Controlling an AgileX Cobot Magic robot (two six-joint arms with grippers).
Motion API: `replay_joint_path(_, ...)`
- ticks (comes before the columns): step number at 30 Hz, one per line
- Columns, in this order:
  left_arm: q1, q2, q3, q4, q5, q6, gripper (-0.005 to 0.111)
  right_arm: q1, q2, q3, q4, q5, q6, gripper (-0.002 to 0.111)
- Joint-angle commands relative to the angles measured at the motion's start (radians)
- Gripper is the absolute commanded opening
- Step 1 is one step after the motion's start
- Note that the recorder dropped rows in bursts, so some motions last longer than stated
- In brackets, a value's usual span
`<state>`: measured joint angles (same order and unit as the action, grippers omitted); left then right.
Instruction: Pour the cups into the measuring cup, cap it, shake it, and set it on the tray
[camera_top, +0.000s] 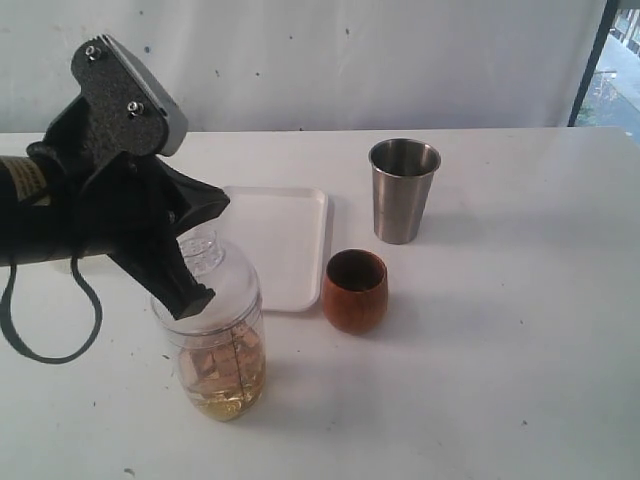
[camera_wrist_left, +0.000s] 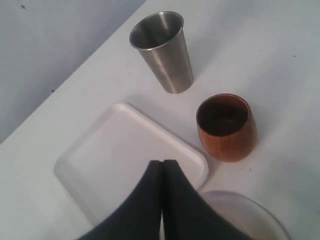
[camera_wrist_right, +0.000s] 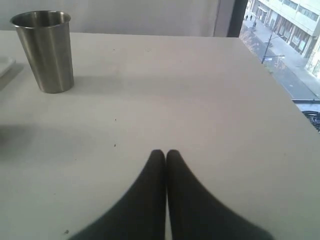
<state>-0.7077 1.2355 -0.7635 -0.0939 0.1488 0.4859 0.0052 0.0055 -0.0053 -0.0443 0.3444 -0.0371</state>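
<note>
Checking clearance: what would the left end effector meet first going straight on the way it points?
Likely the white tray, just beyond the shut left end effector; depth is unclear.

- Gripper (camera_wrist_left: 162, 163), jaws pressed together, over tray (camera_wrist_left: 115, 150) corner.
- Wooden cup (camera_wrist_left: 226, 127) upright just beside tray.
- Tumbler (camera_wrist_left: 162, 50) upright near tray.
- Clear rim (camera_wrist_left: 250, 212) beside tray, blurred.

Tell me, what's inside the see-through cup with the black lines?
Yellowish liquid sits at the bottom of the measuring cup, filling only its lowest part. The left gripper, shut, hangs in front of part of its top, so that part is covered.
</note>
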Motion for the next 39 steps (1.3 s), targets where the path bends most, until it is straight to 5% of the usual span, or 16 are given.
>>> replay_joint_path(1, -0.004, 0.014, 0.007, -0.013, 0.063, -0.010, 0.000, -0.005, -0.006, 0.005, -0.004, -0.008, 0.015, 0.000)
replay_joint_path(19, -0.004, -0.167, 0.058, -0.010, -0.123, -0.146, 0.000, -0.005, -0.006, 0.005, -0.004, -0.008, 0.015, 0.000)
replay_joint_path(26, -0.004, -0.130, 0.226, -0.005, -0.349, -0.179, 0.000, -0.005, -0.006, 0.005, -0.004, -0.008, 0.015, 0.000)
replay_joint_path(35, -0.004, -0.106, 0.239, 0.013, -0.497, -0.221, 0.000, -0.005, -0.006, 0.005, -0.004, -0.008, 0.015, 0.000)
replay_joint_path(39, -0.004, -0.059, 0.241, 0.018, -0.461, -0.251, 0.000, -0.005, -0.006, 0.005, -0.004, -0.008, 0.015, 0.000)
